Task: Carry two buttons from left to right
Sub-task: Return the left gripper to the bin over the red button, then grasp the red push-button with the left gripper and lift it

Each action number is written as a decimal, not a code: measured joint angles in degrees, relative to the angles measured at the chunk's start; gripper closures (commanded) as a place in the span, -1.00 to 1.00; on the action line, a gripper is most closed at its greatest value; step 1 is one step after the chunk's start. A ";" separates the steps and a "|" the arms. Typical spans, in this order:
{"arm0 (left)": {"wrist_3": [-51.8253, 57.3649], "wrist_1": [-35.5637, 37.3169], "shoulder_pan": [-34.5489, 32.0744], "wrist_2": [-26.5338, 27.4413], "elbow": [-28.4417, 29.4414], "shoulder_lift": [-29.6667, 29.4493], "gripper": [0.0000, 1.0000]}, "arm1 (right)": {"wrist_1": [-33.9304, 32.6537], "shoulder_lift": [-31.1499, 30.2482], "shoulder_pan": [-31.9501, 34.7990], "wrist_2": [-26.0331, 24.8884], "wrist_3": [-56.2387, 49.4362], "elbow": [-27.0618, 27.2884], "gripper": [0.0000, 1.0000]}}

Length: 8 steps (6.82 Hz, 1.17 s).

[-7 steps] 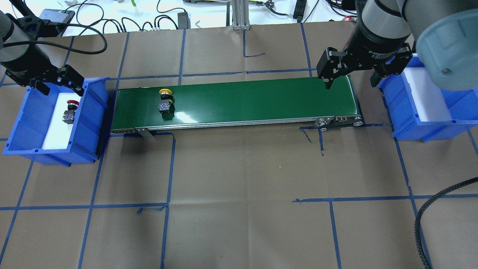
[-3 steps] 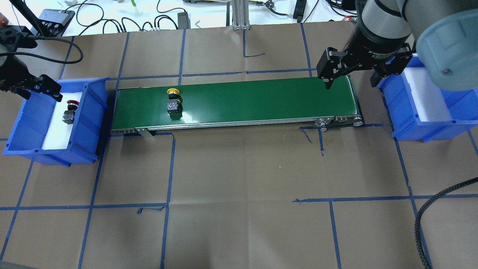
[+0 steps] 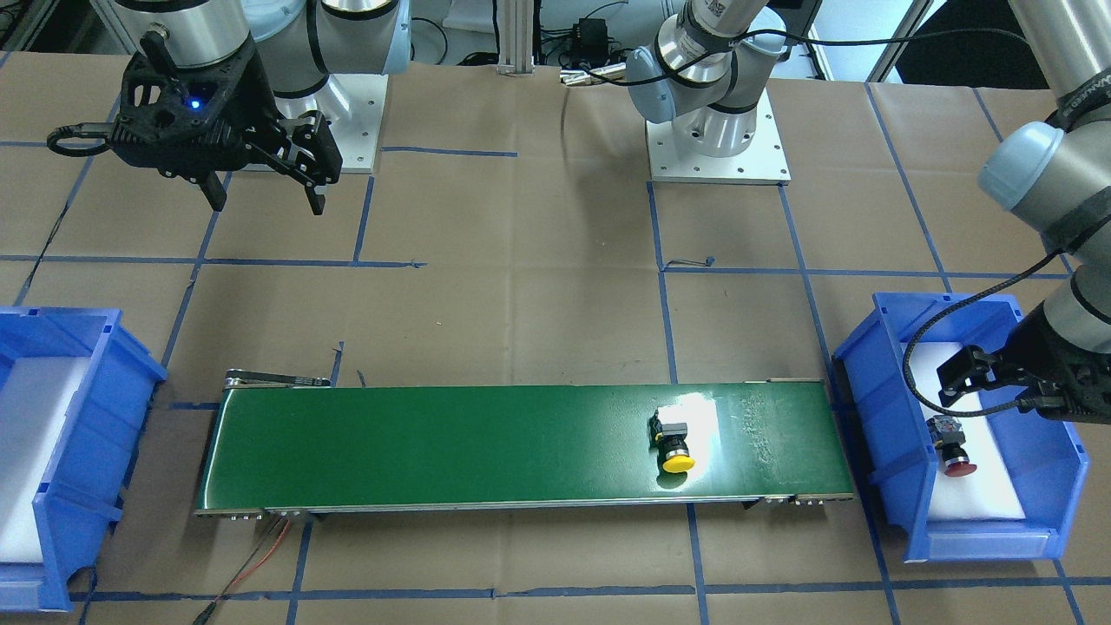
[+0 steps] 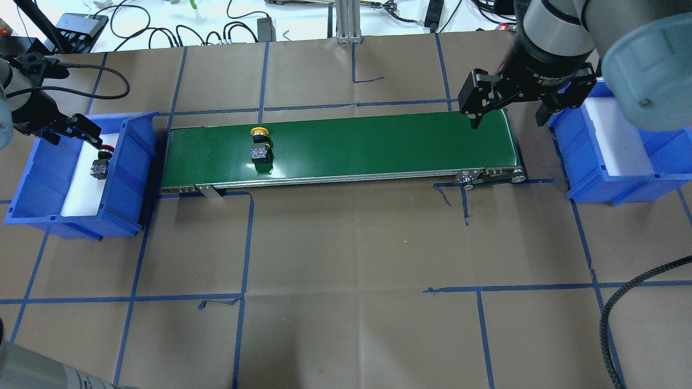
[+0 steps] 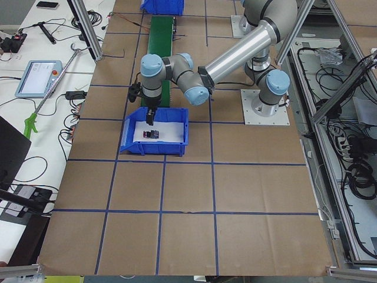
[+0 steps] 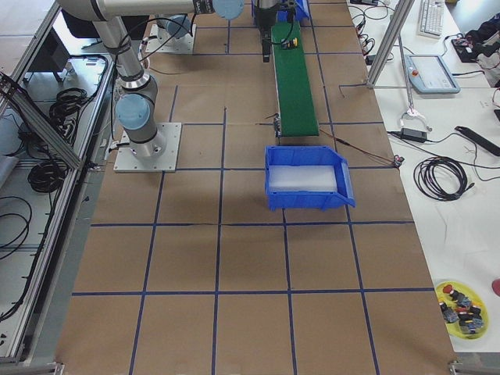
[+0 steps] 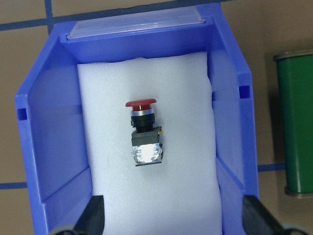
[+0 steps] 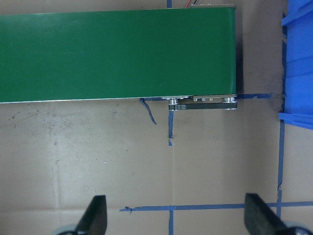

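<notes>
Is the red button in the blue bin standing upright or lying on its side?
On its side: the red button lies flat on the white foam, cap seen edge-on.

The red button lies on its side on white foam inside the blue bin, its cap toward the view's top. The left end effector has its fingers spread wide apart. A green belt shows at the right.

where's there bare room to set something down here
Free: the green conveyor belt from the yellow-capped push-button to its right end, the white foam in the right blue bin, and the brown paper table in front of the belt. Crowded: the left blue bin, where the red-capped push-button lies under the left pincer.
</notes>
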 measured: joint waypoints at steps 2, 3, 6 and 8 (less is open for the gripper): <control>0.30 1.70 1.55 -0.94 -0.37 -2.62 -0.99 | 0.00 0.00 0.00 0.04 0.00 0.00 -1.00; 0.47 2.57 2.37 -1.03 -0.68 -3.91 -0.99 | -0.02 0.01 0.00 0.04 0.00 -0.02 -1.00; 0.19 6.35 2.52 -0.97 -1.40 -6.83 -0.99 | -0.08 -0.04 0.00 0.06 0.02 -0.03 -1.00; 0.04 6.68 2.37 -0.96 -1.29 -8.64 -0.80 | -0.09 -0.07 0.00 0.05 0.08 -0.03 -1.00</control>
